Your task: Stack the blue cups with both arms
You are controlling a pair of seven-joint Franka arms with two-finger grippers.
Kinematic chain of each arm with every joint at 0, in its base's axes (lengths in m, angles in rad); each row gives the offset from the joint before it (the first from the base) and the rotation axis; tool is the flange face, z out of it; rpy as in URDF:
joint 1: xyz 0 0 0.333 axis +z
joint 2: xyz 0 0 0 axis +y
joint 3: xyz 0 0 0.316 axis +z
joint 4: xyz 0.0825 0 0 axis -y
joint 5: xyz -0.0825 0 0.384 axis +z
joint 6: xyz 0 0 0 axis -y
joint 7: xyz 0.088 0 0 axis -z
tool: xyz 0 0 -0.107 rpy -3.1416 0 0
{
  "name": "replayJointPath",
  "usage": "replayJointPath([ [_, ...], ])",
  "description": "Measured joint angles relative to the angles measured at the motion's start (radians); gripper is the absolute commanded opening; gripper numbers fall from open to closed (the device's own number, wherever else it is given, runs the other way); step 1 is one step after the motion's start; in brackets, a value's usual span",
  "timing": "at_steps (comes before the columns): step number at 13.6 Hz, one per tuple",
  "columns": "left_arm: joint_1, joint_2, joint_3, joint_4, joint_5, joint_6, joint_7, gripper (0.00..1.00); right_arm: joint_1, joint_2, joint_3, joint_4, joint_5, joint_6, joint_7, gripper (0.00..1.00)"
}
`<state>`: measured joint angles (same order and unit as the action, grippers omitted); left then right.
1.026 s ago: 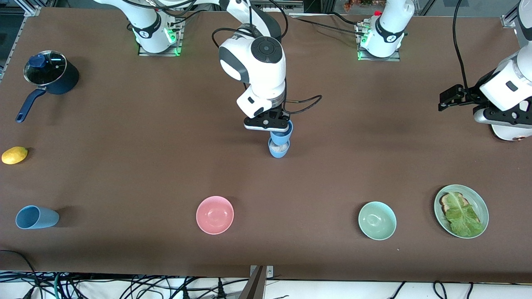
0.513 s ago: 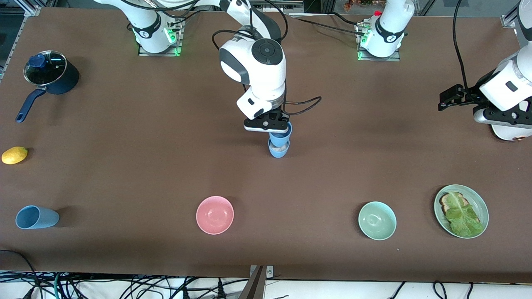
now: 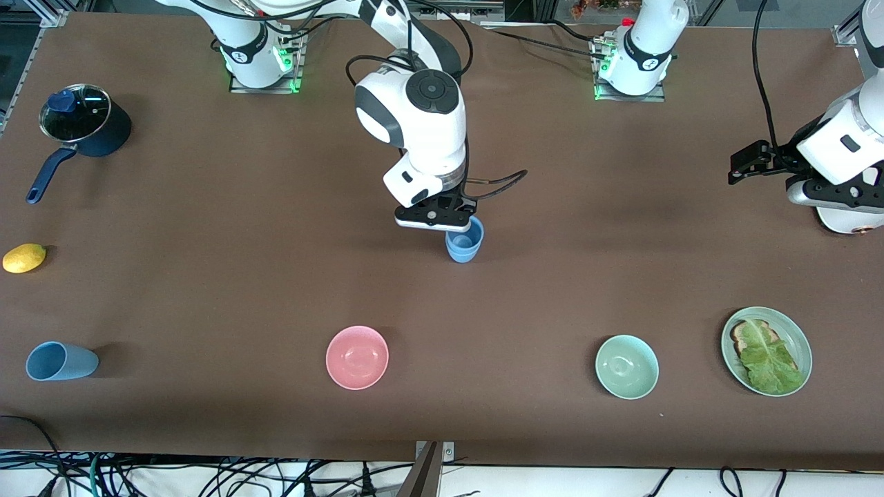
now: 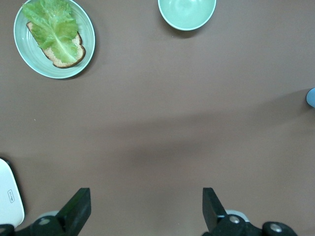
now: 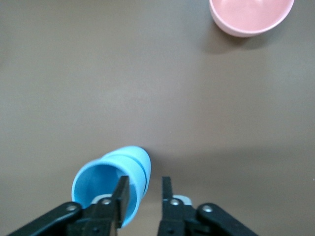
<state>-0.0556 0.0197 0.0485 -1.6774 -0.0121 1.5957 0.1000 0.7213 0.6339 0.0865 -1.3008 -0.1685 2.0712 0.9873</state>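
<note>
Seemingly just let go: right gripper (image 5: 144, 186) low over the nested blue cups (image 3: 464, 245) at mid-table, fingers slightly parted astride the upper cup's rim, one inside and one outside, though hard to say whether a pad is touching the wall. Left gripper (image 4: 145, 211) waiting, spread wide, over the table (image 4: 157, 123) toward the left arm's end. Third blue cup (image 3: 61, 361) on its side near the front camera, toward the right arm's end, not yet stacked. Risk if lifted at a slant: snagging the rim, unseating or tipping the pair. Risk at the fallen cup: nudging it into a roll
</note>
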Motion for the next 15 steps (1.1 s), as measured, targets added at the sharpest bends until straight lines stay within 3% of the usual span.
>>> replayJointPath([
  [3, 0.0, 0.0, 0.0, 0.0, 0.0, -0.001, 0.0, 1.0, -0.007, 0.0, -0.003, 0.023, 0.0, -0.016, -0.003, 1.0],
  [7, 0.0, 0.001, 0.0, 0.0, 0.0, -0.001, 0.0, 1.0, -0.064, -0.012, -0.012, 0.104, 0.0, -0.185, -0.14, 1.0],
  [15, 0.0, 0.001, 0.0, 0.001, 0.0, -0.003, 0.0, 1.0, -0.373, -0.208, -0.019, 0.154, 0.152, -0.518, -0.707, 1.0],
])
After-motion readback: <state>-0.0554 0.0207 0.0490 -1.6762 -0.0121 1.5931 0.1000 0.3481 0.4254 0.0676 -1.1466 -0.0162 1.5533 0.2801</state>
